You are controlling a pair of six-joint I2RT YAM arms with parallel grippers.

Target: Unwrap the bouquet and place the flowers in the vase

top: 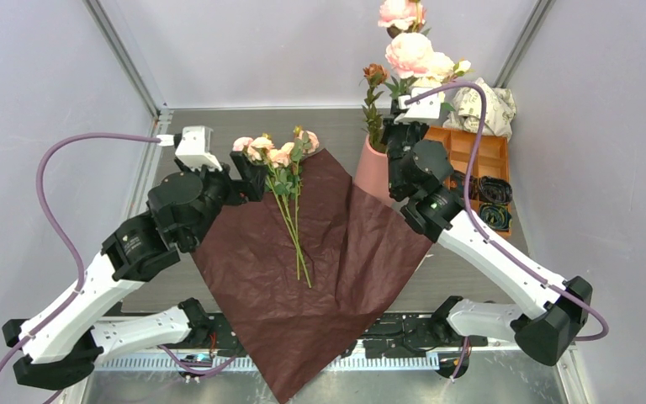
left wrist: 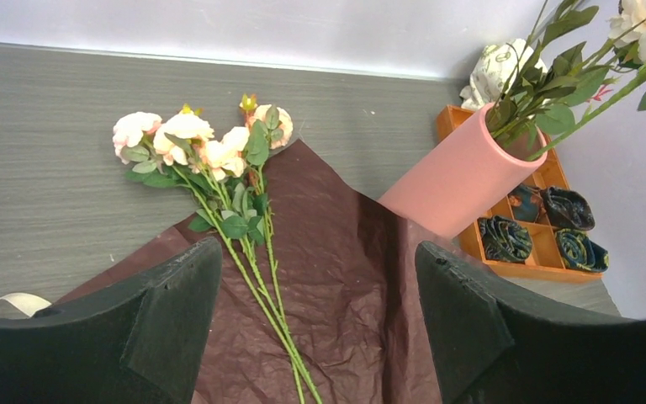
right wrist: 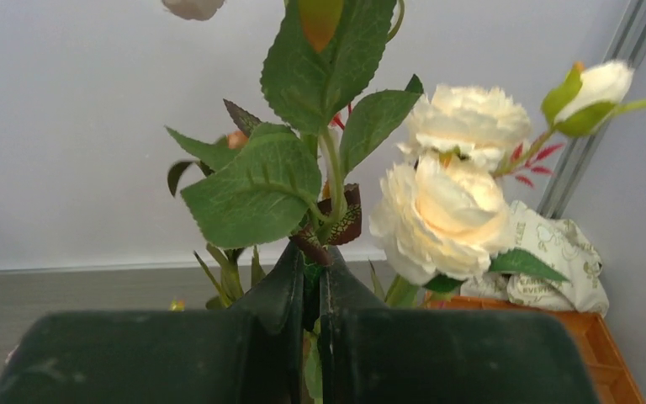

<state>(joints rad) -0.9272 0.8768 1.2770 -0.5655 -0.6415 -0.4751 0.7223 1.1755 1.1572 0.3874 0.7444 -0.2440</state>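
Unwrapping done (paper [top: 336, 278] spread flat on the table [top: 328, 126]); some flowers [top: 410, 52] standing in the vase [top: 373, 172] at right rear, one stem gripped in the closed right jaws; left to move: several roses [top: 279, 156] lying on the paper, ahead of the wide-open left jaws.

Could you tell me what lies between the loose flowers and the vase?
Just bare dark red paper between flowers and vase, per the left wrist view.
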